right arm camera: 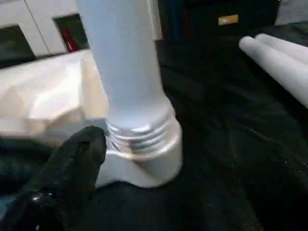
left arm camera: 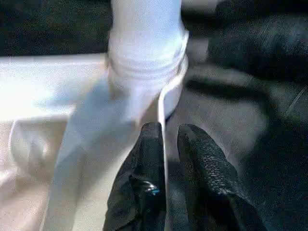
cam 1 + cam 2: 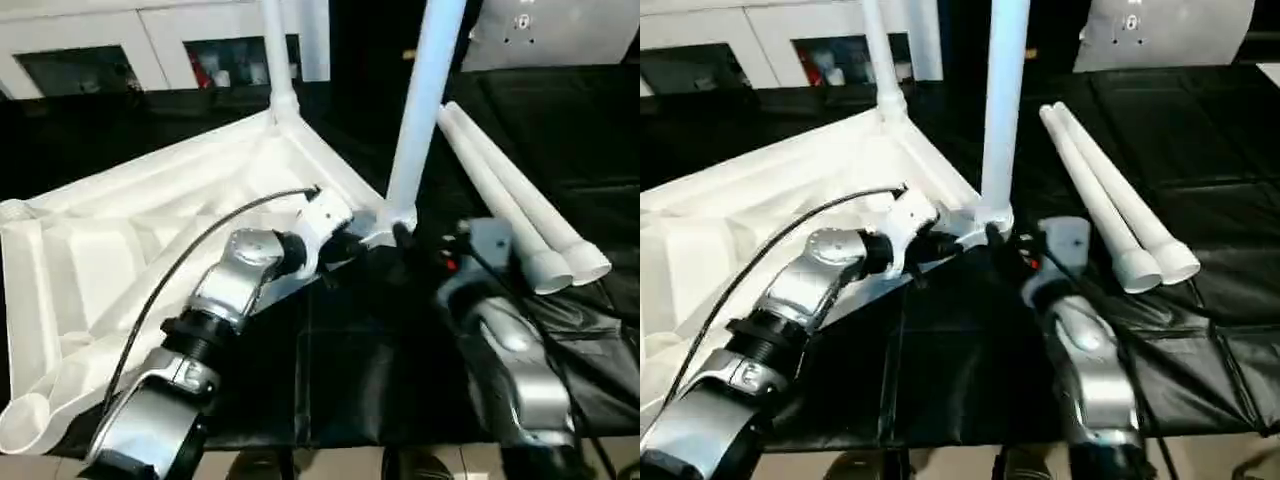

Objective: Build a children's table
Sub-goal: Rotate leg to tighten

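Black-covered table (image 3: 400,400) carries the upturned white table top (image 3: 120,250) on the left side, plus two loose white legs (image 3: 520,215) lying side by side at right.

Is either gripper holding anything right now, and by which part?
Left gripper is opening around the table top's thin rim beside the corner socket; right gripper holds nothing.

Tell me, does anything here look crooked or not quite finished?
Yes. The near leg stands in its corner socket, but a band of screw thread shows above the socket rim, so it looks not fully screwed in. Two more legs lie loose on the black cloth, unfitted.
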You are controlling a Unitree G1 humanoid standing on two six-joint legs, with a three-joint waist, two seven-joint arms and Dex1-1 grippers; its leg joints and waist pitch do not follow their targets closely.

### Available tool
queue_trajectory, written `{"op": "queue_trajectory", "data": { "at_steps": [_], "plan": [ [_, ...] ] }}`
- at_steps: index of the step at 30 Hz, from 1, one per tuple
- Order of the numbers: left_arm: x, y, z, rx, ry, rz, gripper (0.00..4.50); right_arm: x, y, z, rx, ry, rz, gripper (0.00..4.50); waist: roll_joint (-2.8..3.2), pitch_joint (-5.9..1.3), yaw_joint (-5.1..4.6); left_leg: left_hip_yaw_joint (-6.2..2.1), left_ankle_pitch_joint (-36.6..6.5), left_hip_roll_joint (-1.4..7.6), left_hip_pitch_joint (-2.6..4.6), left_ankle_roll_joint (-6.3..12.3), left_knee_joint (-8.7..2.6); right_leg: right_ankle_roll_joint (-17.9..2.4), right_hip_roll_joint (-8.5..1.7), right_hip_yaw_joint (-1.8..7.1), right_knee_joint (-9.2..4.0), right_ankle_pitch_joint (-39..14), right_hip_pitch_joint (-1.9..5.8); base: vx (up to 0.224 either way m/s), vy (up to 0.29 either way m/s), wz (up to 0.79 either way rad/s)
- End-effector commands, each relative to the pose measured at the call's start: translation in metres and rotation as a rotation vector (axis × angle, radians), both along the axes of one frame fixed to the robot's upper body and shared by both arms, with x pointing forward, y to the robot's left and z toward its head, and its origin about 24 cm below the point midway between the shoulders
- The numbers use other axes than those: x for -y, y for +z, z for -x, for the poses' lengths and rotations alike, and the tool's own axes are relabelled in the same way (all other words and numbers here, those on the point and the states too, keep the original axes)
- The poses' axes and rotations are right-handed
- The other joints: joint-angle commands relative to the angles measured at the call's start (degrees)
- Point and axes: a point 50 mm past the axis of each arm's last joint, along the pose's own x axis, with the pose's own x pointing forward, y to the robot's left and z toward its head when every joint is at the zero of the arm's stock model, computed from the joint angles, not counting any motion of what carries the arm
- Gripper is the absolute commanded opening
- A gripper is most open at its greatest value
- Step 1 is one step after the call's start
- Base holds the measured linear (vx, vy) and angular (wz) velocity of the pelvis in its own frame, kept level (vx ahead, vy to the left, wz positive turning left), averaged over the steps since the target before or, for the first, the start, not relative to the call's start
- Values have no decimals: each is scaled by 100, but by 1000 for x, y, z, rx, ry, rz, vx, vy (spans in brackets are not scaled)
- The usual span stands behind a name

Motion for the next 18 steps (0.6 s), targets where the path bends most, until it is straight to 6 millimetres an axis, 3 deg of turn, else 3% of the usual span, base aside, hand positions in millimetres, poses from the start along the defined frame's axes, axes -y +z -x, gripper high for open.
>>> {"op": "queue_trajectory", "data": {
  "at_steps": [1, 4, 6, 8, 9, 10, 11, 13, 14, 15, 16, 18],
  "plan": [
    [-1, 6, 2, 8, -13, 54, 98, -1, 3, 2, 6, 21, -19, 450, -177, -638, 8, -58, -314, 271, 80, 965, -234, -1589, -328, 233, -231, -256, 398, 0, 0, 0],
    [-9, 12, -1, 27, 43, 100, 112, 1, 6, 4, 12, 36, -32, 450, -162, -641, 16, -63, -535, 291, 86, 893, -233, -1550, -338, 232, -251, -634, 406, 0, 0, 0],
    [-21, 19, -4, 41, 126, 130, 112, -1, 7, 7, 4, 66, -21, 450, -182, -648, 9, -56, -828, 292, 104, 715, -239, -1442, -334, 236, -290, -1042, 403, 0, 0, 0],
    [-35, 23, -5, 64, 195, 102, 112, -7, 6, 9, -11, 116, -19, 450, -160, -618, -8, -69, -1111, 299, 102, 527, -260, -1309, -320, 238, -304, -1425, 380, 0, 0, 0],
    [-56, 27, -4, 107, 281, 27, 112, -17, 4, 10, -37, 175, -20, 450, -160, -618, -8, -69, -1111, 299, 102, 527, -260, -1309, -320, 238, -304, -1425, 380, 0, 0, 0],
    [-69, 29, -2, 99, 333, 1, 112, -24, 1, 12, -68, 224, -12, 450, -124, -635, -44, -88, -1241, 305, 101, 390, -281, -1204, -306, 228, -293, -1617, 395, 0, 0, 0],
    [-78, 30, 0, 87, 371, -14, 78, -29, -1, 13, -94, 263, -4, 450, -140, -641, -59, -92, -1306, 312, 125, 294, -279, -1166, -305, 228, -296, -1694, 380, 0, 0, 0],
    [-86, 30, 2, 85, 399, -32, 78, -32, -3, 14, -112, 295, 1, 450, -130, -627, -64, -81, -1384, 302, 147, 239, -279, -1137, -292, 238, -327, -1816, 343, 0, 0, 0],
    [-102, 31, 7, 88, 447, -91, 78, -39, -8, 17, -138, 347, 26, 450, -120, -638, -33, -91, -1645, 321, 205, 80, -273, -1074, -312, 253, -344, -2116, 319, 0, 0, 0],
    [-112, 30, 11, 92, 477, -144, 71, -42, -11, 17, -153, 370, 43, 450, -141, -645, -28, -92, -1611, 325, 175, 79, -292, -1049, -307, 255, -341, -2077, 335, 0, 0, 0],
    [-118, 29, 14, 95, 501, -186, 53, -44, -13, 18, -163, 385, 56, 450, -108, -628, -18, -100, -1735, 327, 187, 18, -316, -983, -282, 248, -338, -2138, 302, 0, 0, 0],
    [-125, 27, 17, 94, 518, -234, 38, -46, -15, 18, -173, 398, 67, 450, -106, -643, -9, -110, -1886, 327, 213, -78, -326, -952, -281, 257, -333, -2111, 287, 0, 0, 0]
  ]
}}
